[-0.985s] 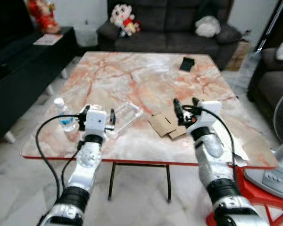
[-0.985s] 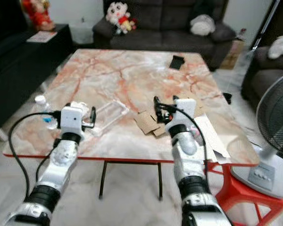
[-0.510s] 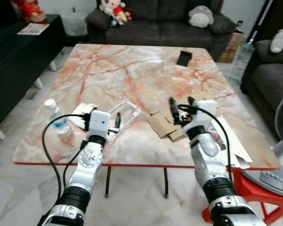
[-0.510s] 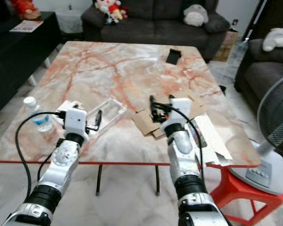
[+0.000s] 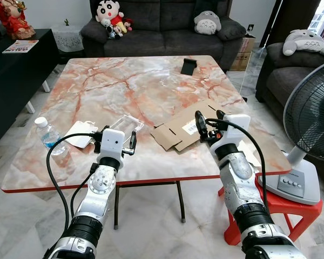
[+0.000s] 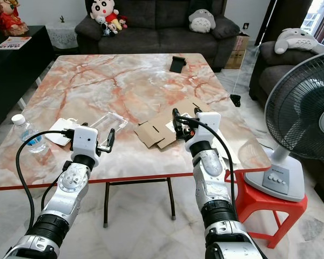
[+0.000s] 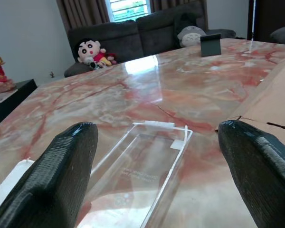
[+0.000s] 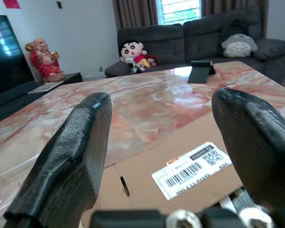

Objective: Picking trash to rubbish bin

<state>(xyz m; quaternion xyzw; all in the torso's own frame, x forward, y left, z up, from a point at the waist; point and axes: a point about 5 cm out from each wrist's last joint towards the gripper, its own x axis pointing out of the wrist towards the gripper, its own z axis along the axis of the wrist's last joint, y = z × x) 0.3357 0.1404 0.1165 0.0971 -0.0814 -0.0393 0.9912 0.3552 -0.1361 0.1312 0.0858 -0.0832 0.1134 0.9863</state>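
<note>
Cardboard [image 5: 179,130] lies just ahead of the spread right gripper [image 5: 209,123]; clear tray [image 7: 141,166] runs lengthwise ahead of the spread left gripper [image 5: 114,145].

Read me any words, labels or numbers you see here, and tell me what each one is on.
Nothing reads clearly.
White barcode label on the cardboard: bars and digits, too blurred to read.
Clear plastic tray: faint embossed lines, unreadable.
Water bottle label: too small.
Magazine on the black cabinet: too small.
</note>
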